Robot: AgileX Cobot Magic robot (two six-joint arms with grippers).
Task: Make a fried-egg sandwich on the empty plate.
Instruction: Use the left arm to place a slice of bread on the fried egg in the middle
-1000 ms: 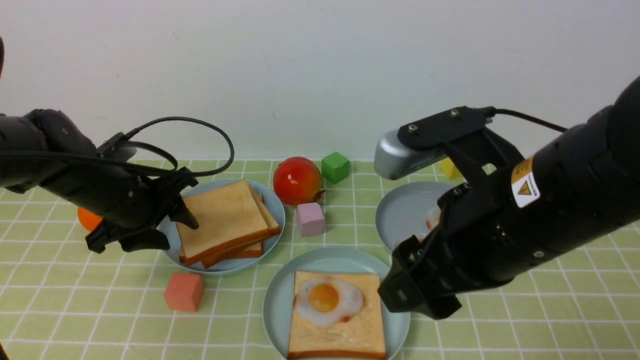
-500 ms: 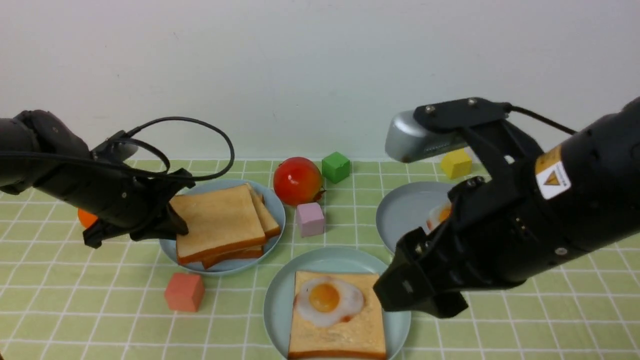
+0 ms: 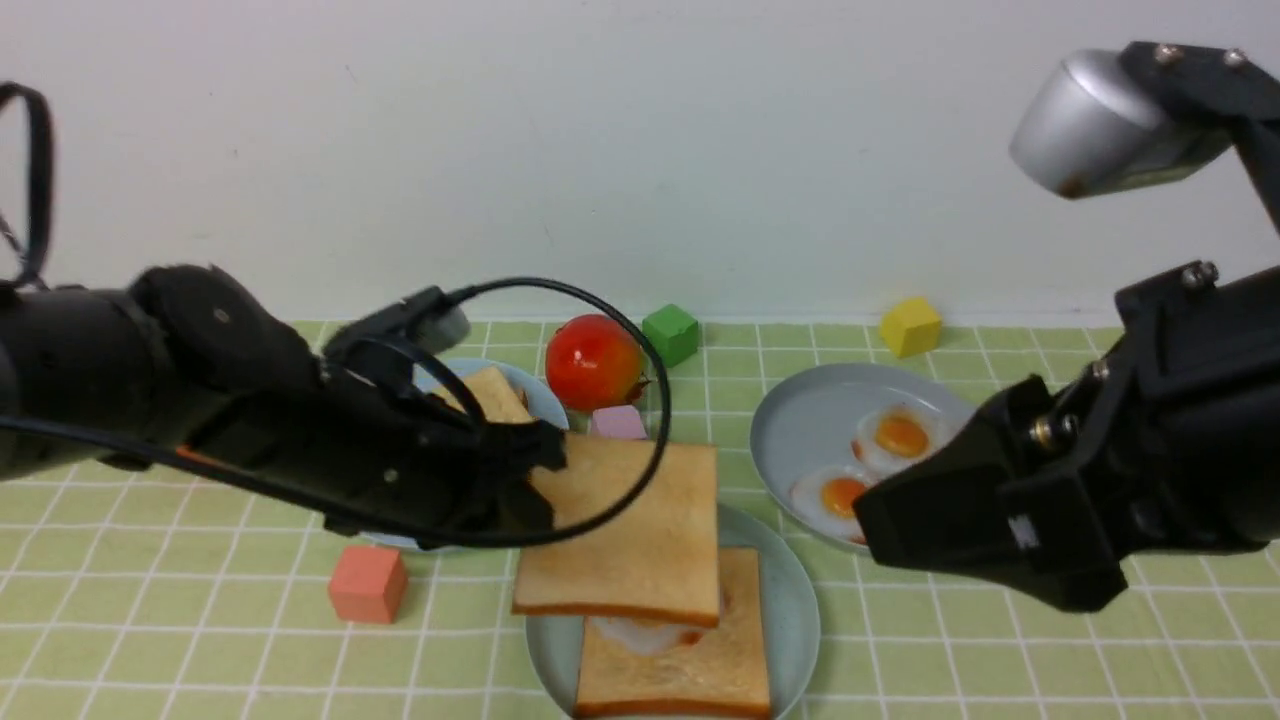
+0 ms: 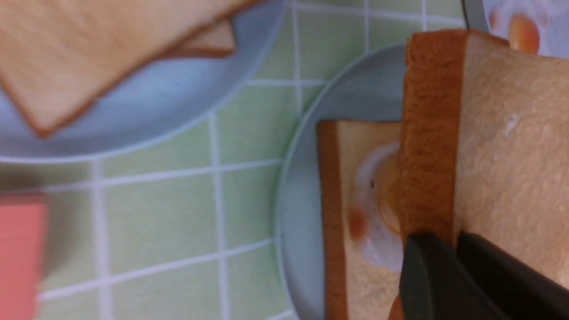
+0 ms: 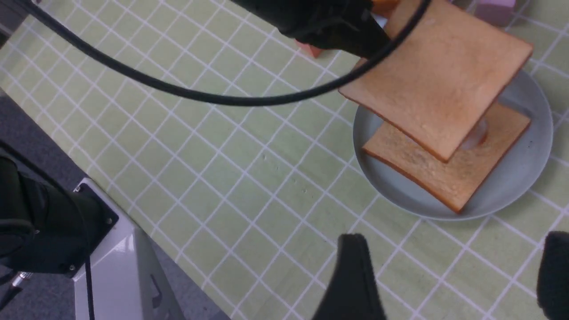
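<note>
My left gripper (image 3: 545, 465) is shut on one edge of a tan toast slice (image 3: 625, 530) and holds it level, a little above the pale teal plate (image 3: 800, 610). On that plate lies a second toast slice (image 3: 690, 670) with the fried egg (image 3: 640, 632) on it, mostly hidden under the held slice. The left wrist view shows the fingertips (image 4: 440, 242) clamped on the held slice (image 4: 511, 133), with the egg (image 4: 371, 222) below. My right gripper (image 3: 950, 540) is open and empty, raised to the right of the plate; its fingers (image 5: 355, 275) are spread wide over the cloth.
A grey-blue plate (image 3: 545, 405) with more toast (image 3: 495, 395) sits behind my left arm. Another grey-blue plate (image 3: 810, 420) holds two eggs. A red tomato (image 3: 594, 362), green cube (image 3: 670, 334), pink cube (image 3: 620, 422), yellow cube (image 3: 910, 326) and salmon cube (image 3: 368, 584) stand around.
My left gripper closed on the top slice of the pile, lifted it and carried it right, over the egg toast. My right arm drew back up and to the right.
</note>
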